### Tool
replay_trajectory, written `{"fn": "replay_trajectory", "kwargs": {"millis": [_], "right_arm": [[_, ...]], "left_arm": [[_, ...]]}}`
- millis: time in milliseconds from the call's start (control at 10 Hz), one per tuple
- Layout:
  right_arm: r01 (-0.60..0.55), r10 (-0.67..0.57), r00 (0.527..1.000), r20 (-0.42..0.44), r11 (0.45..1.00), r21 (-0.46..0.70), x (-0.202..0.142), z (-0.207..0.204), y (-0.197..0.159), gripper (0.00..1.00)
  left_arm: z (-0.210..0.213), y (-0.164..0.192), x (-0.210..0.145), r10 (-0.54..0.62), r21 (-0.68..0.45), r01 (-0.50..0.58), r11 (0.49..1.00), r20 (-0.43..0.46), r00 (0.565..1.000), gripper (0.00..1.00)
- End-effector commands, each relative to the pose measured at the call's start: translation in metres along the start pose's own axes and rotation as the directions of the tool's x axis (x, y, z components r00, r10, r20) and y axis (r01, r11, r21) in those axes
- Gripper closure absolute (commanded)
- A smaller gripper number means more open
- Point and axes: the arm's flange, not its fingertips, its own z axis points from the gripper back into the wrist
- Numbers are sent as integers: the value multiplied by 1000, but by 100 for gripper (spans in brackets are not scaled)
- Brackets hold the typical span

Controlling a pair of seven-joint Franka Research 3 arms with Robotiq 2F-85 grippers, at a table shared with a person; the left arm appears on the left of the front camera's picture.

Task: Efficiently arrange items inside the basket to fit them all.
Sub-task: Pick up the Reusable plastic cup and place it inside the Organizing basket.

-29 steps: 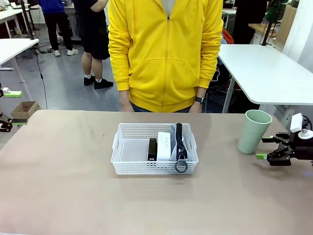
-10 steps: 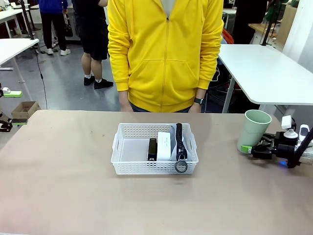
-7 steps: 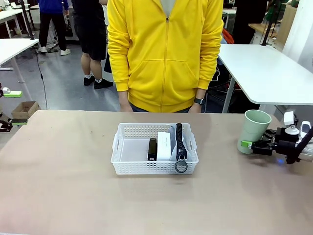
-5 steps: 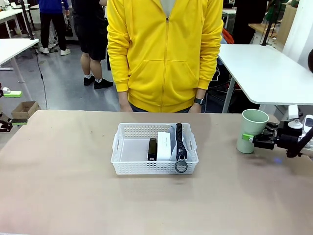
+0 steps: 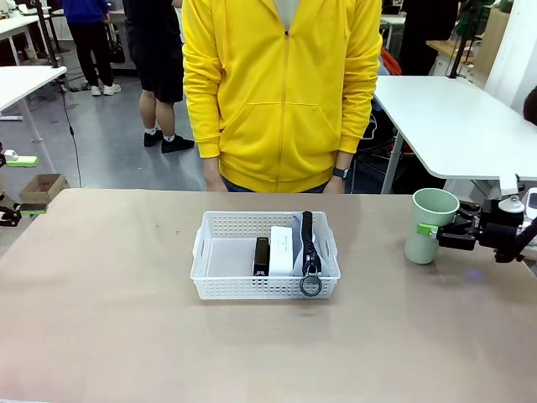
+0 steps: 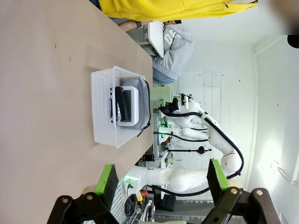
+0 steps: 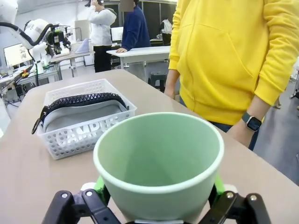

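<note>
Your right claw (image 5: 430,232) is now closing around the green cup (image 5: 430,225), which still stands on the table right of the basket (image 5: 265,253); it was apart a moment ago. Your left claw (image 6: 161,179) is hanging wide, empty.

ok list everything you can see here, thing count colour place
basket: one, white, lattice-sided, middle of the table
slim bar: one, black, inside the basket, left of the box
small box: one, white, inside the basket, between bar and pouch
zip pouch: one, grey with black trim and ring, on edge along the basket's right side
cup: one, pale green, upright, outside the basket at the table's right
table: one, brown top
person: one, yellow hoodie, standing at the far side
right gripper: black with green pads, fingers on either side of the cup
left gripper: black with green pads, open, holding nothing
</note>
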Motion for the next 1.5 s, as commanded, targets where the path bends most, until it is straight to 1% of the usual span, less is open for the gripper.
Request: {"fn": "replay_trajectory", "kwargs": {"millis": [0,100,200,300,400,500,600,700,800,900,1000,1100,1200,1300,1400], "right_arm": [[-12,15,999,-33,998,67,2,6,7,60],[14,-12,1000,-22,997,78,2,8,6,60],[11,-9,1000,-22,997,78,2,8,6,100],[6,-5,1000,-14,997,82,4,10,7,63],[0,0,1000,-2,996,89,9,12,11,100],[-4,5,1000,-6,994,110,19,15,17,100],[9,-3,999,-37,989,151,35,19,25,100],[70,-46,992,-118,977,203,58,25,34,68],[125,-79,983,-168,950,285,88,29,45,68],[159,-74,966,-247,925,345,123,33,61,100],[192,-73,948,-309,907,374,150,33,81,68],[277,-158,931,-330,893,354,174,30,101,68],[324,-249,920,-303,918,228,190,24,119,68],[391,-334,889,-312,910,138,198,17,137,68],[425,-370,869,-329,898,112,201,9,148,68]], "left_arm": [[0,-2,-3,6,4,-6,1000,-3,1000,0],[0,-2,-3,6,4,-6,1000,-3,1000,0],[0,-2,-3,6,4,-6,1000,-3,1000,0],[0,-2,-3,6,4,-6,1000,-3,1000,0],[0,-2,-3,6,4,-6,1000,-3,1000,0],[0,-2,-3,6,4,-6,1000,-3,1000,0],[0,-2,-3,6,4,-6,1000,-3,1000,0],[0,-2,-3,6,4,-6,1000,-3,1000,0],[0,-2,-3,6,4,-6,1000,-3,1000,0],[0,-2,-3,6,4,-6,1000,-3,1000,0],[0,-2,-3,6,4,-6,1000,-3,1000,0],[0,-2,-3,6,4,-6,1000,-3,1000,0],[0,-2,-3,6,4,-6,1000,-3,1000,0],[0,-2,-3,6,4,-6,1000,-3,1000,0],[0,-2,-3,6,4,-6,1000,-3,1000,0]]}}
